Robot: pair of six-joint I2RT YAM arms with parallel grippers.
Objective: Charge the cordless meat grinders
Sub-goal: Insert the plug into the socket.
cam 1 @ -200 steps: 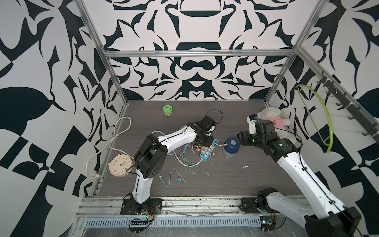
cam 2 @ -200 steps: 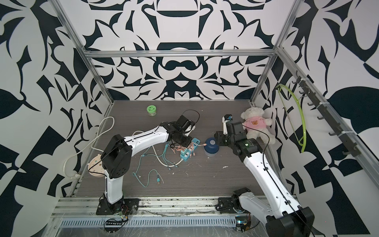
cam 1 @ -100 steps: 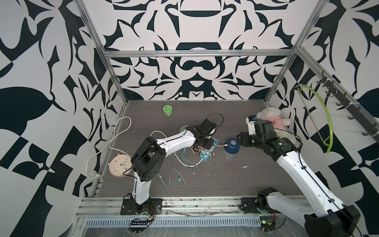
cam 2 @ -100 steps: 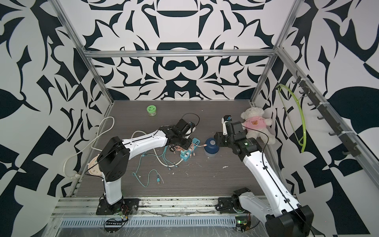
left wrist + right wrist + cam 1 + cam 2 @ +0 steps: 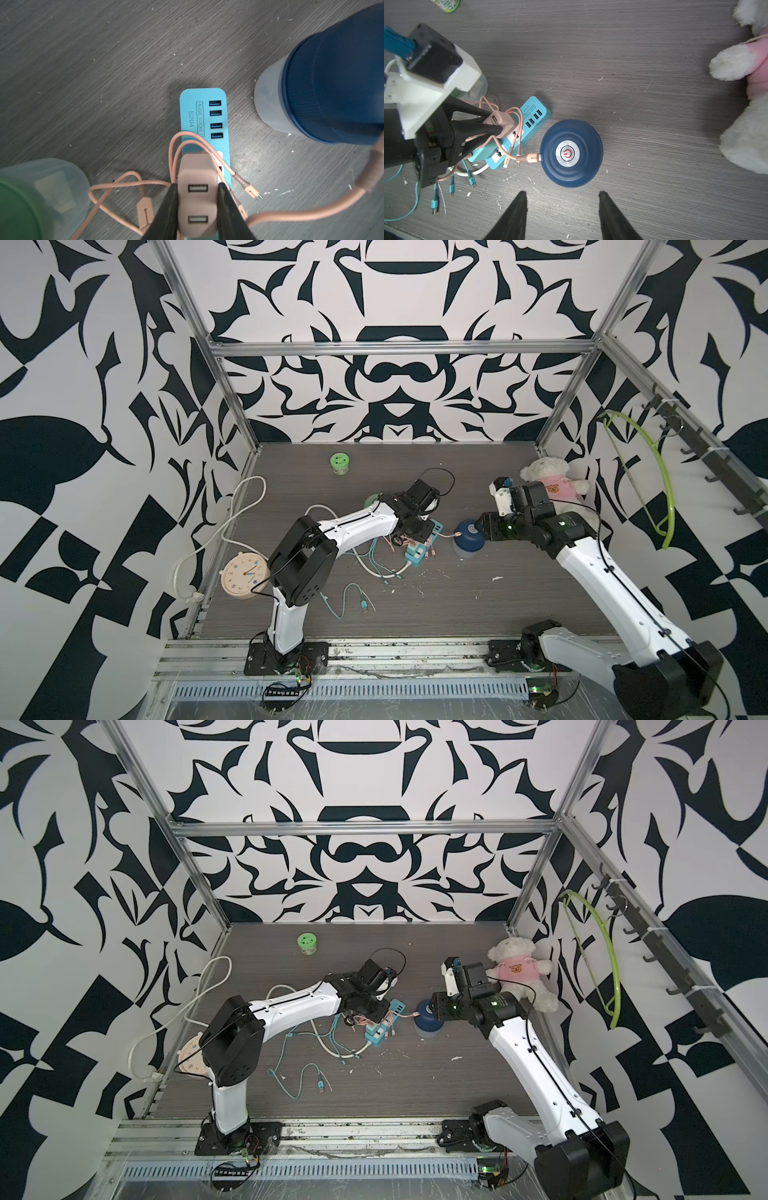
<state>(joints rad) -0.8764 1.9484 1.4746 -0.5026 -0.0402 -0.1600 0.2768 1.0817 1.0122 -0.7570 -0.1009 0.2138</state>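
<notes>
The dark blue grinder (image 5: 468,533) (image 5: 428,1017) (image 5: 571,153) stands upright at mid-table, its silver button showing a red power mark. A pink cable plug (image 5: 529,159) sits in its side. The mint green grinder (image 5: 18,203) (image 5: 371,501) is mostly hidden behind my left arm. My left gripper (image 5: 197,185) (image 5: 409,533) is shut on a pink two-port USB adapter (image 5: 196,166) over the blue power strip (image 5: 204,116) (image 5: 533,116). Whether the adapter is seated in a socket I cannot tell. My right gripper (image 5: 562,194) (image 5: 484,526) hangs open beside the blue grinder, holding nothing.
Loose pink and teal cables (image 5: 353,601) lie around the strip. A green lidded jar (image 5: 340,462) stands at the back. A teddy bear (image 5: 548,483) sits behind my right arm, and a round clock (image 5: 243,576) and white cord (image 5: 249,506) lie at the left edge.
My left wrist has shifted slightly over the power strip, still gripping the adapter. The right arm has moved closer to the blue grinder, which has stayed in place.
</notes>
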